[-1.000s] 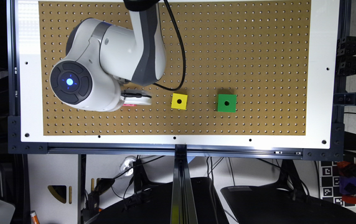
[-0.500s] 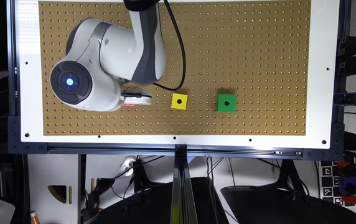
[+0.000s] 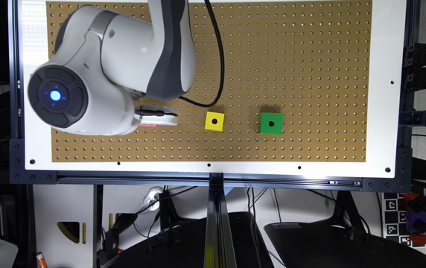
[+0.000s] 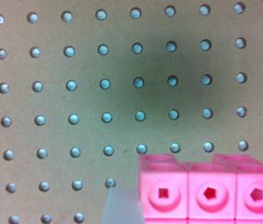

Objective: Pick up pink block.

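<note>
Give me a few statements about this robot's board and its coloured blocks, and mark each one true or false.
1. The yellow cube sits between the robot arm and the green cube. True.
2. The green cube is stacked on the yellow cube. False: they lie apart on the pegboard.
3. The pink block shows close up in the wrist view. True.
4. The pink block lies at the far end of the exterior view's right, past the green cube. False: a pink sliver shows under the arm, on the exterior view's left.
5. Each cube has a hole in its top. True.
</note>
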Controlling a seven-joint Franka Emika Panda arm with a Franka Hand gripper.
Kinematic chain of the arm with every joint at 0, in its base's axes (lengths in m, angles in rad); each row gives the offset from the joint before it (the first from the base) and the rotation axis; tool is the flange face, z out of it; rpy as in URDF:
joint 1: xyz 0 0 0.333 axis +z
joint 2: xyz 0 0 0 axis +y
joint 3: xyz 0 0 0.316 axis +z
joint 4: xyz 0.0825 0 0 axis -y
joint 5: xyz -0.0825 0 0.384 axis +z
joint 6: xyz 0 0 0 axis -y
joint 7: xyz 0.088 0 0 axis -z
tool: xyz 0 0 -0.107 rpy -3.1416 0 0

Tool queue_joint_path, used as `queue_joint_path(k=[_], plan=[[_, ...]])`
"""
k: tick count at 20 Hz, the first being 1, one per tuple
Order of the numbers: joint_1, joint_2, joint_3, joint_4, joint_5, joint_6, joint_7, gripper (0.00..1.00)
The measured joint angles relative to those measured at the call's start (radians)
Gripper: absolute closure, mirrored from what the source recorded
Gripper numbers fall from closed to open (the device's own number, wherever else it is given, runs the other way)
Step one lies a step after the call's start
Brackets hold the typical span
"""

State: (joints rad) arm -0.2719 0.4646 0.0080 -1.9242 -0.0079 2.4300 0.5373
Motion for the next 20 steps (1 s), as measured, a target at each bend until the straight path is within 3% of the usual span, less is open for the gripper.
queue_joint_path(k=[3, 6, 11, 20], plan=[[0.0, -0.04, 0.0, 0.0, 0.0, -0.043, 0.0, 1.0], [0.0, -0.061, 0.0, 0.001, 0.0, -0.057, 0.0, 1.0], [0.0, -0.158, 0.001, 0.002, 0.0, -0.156, 0.0, 1.0], [0.0, -0.155, 0.001, 0.002, 0.0, -0.159, 0.0, 1.0]])
